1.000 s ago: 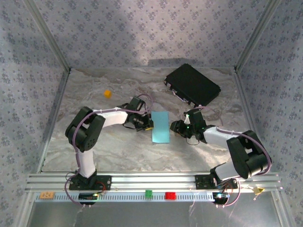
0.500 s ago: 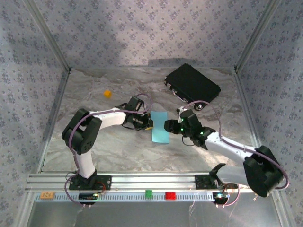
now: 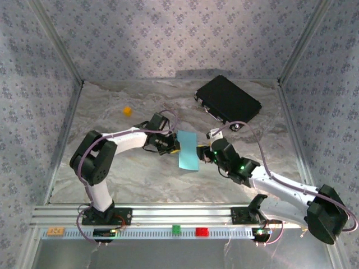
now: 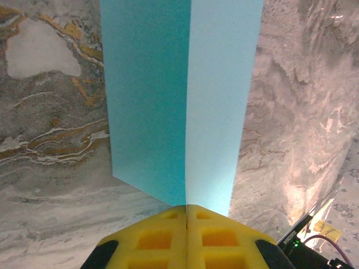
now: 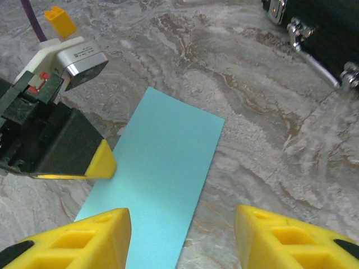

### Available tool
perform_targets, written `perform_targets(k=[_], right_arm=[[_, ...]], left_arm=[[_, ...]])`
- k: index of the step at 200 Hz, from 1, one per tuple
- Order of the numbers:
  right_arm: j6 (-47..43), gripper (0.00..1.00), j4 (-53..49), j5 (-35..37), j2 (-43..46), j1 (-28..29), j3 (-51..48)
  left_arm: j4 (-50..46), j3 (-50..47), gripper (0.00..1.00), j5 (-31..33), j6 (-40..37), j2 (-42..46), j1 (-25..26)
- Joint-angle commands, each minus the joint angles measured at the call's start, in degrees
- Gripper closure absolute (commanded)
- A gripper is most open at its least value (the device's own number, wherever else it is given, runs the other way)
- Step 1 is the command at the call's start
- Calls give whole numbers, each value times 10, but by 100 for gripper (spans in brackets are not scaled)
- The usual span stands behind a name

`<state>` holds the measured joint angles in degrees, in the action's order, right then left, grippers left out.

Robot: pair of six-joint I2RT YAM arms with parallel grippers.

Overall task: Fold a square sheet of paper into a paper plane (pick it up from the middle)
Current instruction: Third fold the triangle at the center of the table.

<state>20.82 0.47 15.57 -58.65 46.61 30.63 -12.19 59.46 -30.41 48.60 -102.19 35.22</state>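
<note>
The light is soft and comes from above. Ahead of the left pincer (image 4: 187, 208), the sheet of paper (image 4: 182, 95) is darker on its left half. To this pincer's right the marble table (image 4: 291, 112) glares. The right pincer (image 5: 180, 221) looks slightly blurred at its fingers (image 5: 84, 241).

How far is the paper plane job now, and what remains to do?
Done: the square sheet of paper looks folded in half into a long strip. In hand: the left gripper is shut on one long edge, and the right gripper stands open at the other. Left: the nose corners and wings; no pointed tip shows yet.
</note>
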Motion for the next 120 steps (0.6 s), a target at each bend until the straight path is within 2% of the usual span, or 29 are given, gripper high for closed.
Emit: perform_targets(k=[1, 49, 82, 120], right_arm=[[-53, 48, -7, 16, 6, 8, -15], [-130, 53, 31, -1, -16, 25, -25], [-180, 54, 130, -8, -23, 53, -70], [-246, 54, 163, -26, -85, 95, -60]], left_arm=[[-9, 0, 100, -2, 6, 13, -3], [-54, 28, 100, 6, -16, 20, -6], [-68, 30, 100, 17, -24, 23, -6], [-63, 28, 100, 18, -20, 23, -6]])
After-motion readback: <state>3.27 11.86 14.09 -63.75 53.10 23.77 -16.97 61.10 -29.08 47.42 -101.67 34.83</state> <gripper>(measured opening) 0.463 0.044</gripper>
